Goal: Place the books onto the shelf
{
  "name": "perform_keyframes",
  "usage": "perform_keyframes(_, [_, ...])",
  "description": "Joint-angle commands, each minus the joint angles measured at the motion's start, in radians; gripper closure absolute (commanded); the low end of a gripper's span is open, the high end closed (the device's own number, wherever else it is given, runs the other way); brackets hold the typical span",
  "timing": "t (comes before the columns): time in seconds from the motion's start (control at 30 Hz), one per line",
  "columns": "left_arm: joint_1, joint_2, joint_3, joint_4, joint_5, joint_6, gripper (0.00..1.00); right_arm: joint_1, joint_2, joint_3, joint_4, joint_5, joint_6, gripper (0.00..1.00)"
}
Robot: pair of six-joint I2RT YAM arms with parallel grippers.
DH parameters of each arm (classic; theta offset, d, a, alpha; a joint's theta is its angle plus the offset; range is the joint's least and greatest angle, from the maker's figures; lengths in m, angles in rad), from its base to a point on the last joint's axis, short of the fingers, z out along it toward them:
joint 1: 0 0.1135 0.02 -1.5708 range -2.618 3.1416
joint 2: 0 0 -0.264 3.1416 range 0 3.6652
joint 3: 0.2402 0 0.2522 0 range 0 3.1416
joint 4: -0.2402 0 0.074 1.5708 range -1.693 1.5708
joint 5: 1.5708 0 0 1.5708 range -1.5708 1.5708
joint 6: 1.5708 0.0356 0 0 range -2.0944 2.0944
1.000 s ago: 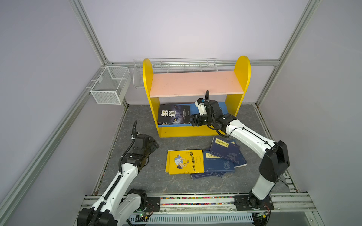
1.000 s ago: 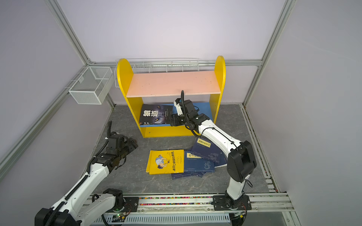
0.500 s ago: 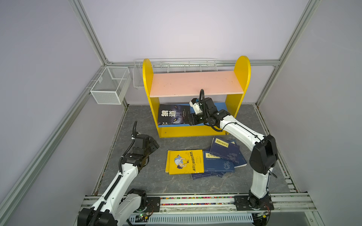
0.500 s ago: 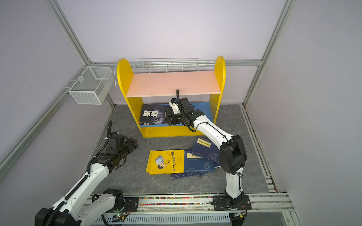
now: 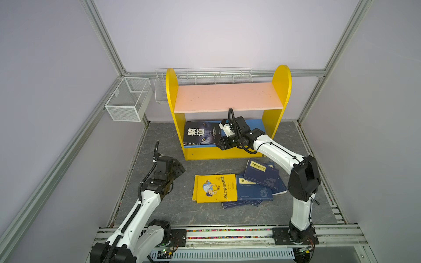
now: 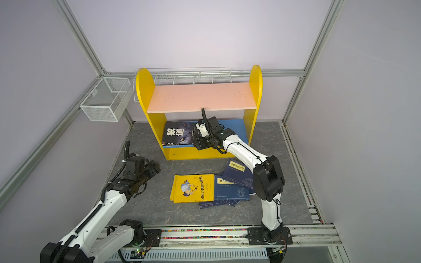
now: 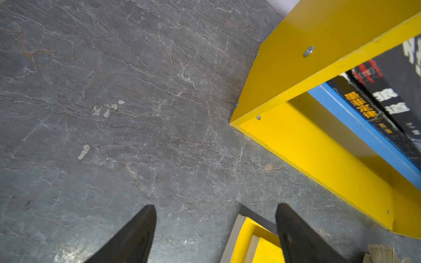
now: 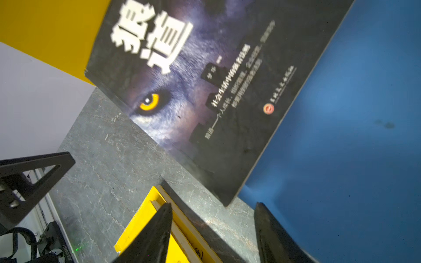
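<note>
In both top views the right gripper (image 5: 220, 144) (image 6: 197, 144) had slid leftward along the shelf (image 5: 172, 91) (image 6: 142, 91) since a second before. It now sat at the right edge of the black book (image 5: 200, 135) (image 6: 178, 134), which lay flat on the left half of the blue lower board (image 5: 252, 124). The left gripper (image 5: 180, 168) (image 6: 156, 167) hung over the floor (image 5: 159, 141) left of the shelf, where it had been. The yellow books (image 5: 215, 187) (image 6: 193, 187) and navy books (image 5: 262, 180) (image 6: 230, 191) lay on the floor in front of the shelf, unmoved.

In the left wrist view the left gripper (image 7: 215, 206) stood wide with floor and a bit of the yellow books between its fingers. A corner of the yellow books (image 7: 250, 246) showed beside one finger, and the shelf's corner (image 7: 296, 57) lay beyond.

In the right wrist view the right gripper (image 8: 213, 204) was moderately apart and held nothing. The black book (image 8: 205, 79) had its near corner just ahead of the fingertips, on the blue lower board (image 8: 341, 136).
</note>
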Motion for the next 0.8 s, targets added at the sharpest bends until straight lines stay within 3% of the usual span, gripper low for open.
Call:
perform_keyframes(0.0, [-0.001,-0.011,0.013,-0.007,-0.02,0.002,0.17,-0.015,0.058,0.036,-0.075,0.044,-0.049,0.41])
perform_keyframes(0.77, [-0.001,-0.003,0.013,-0.014,-0.031,-0.006,0.17,0.002,0.132,0.125,-0.06,0.002,-0.104,0.53])
